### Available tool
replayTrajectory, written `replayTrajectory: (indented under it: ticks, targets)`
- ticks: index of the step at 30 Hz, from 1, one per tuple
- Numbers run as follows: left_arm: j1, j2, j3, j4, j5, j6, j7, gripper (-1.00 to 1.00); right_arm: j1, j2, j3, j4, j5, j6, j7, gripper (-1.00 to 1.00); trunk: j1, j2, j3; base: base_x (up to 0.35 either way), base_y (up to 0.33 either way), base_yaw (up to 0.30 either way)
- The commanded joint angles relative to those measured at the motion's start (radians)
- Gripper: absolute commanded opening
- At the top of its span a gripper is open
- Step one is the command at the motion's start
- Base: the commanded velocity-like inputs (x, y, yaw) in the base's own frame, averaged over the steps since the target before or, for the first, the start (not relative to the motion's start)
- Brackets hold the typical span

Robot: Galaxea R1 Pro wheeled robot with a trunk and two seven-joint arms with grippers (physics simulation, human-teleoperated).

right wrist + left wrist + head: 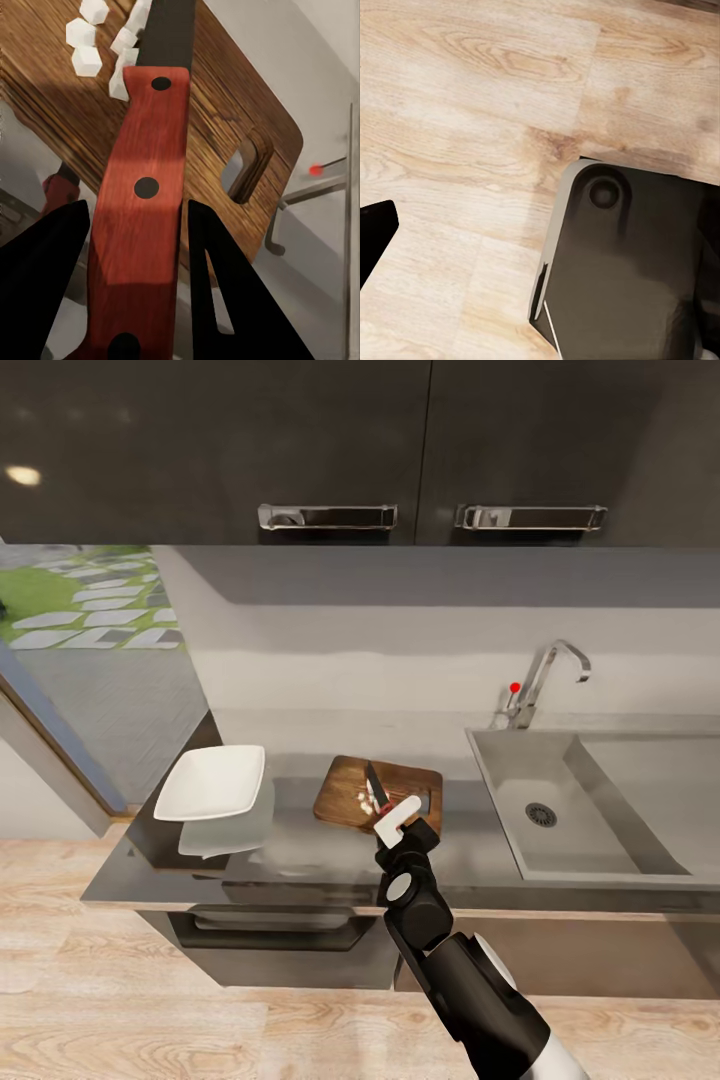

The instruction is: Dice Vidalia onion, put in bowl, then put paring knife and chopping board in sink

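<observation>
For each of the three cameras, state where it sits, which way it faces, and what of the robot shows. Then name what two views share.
Head view: high, facing forward and down at the countertop, sink and bowl; the right arm shows.
Left wrist view: faces the wood floor and a dark part of the robot.
Right wrist view: looks along the jaws, which hold the paring knife over the chopping board.
Shared by head and right wrist: knife, board, diced onion.

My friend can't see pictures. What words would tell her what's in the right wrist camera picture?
A paring knife with a red wooden handle and dark blade sits between two black gripper fingers, pointing over a brown wood-grain chopping board. Small white onion cubes lie on the board beside the blade, and the board's oblong slot handle faces a steel tap.
</observation>
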Motion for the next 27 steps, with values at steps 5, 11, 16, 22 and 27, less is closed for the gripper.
replayTrajectory:
  ticks: [5,11,16,22,27]
  targets:
    - [0.001,0.0,-0.002,-0.002,0.004,-0.001,0.001,1.0,-0.001,0.002,0.001,-0.004,-0.007,0.005,-0.009,-1.0,0.001,-0.002,-0.002,0.0,0.0,0.0]
    - [0.001,0.001,-0.002,-0.003,0.005,-0.001,0.001,1.0,-0.001,0.02,-0.217,-0.156,-0.01,-0.003,-0.008,-1.0,0.001,-0.002,-0.002,0.0,0.0,0.0]
    - [0.001,0.002,-0.003,-0.009,0.005,0.001,0.002,1.0,-0.001,0.023,-0.452,-0.192,-0.09,-0.144,-0.004,-1.0,0.001,-0.002,-0.002,0.0,0.0,0.0]
    - [0.001,0.003,-0.002,-0.008,0.006,0.003,0.008,1.0,-0.001,-0.04,-0.697,-0.192,-0.213,-0.187,0.208,-1.0,0.001,-0.002,-0.002,0.0,0.0,0.0]
    - [0.001,0.005,-0.003,-0.008,0.007,0.001,0.009,1.0,-0.001,-0.084,-0.767,-0.189,-0.217,-0.188,0.388,-1.0,0.001,-0.002,-0.002,0.0,0.0,0.0]
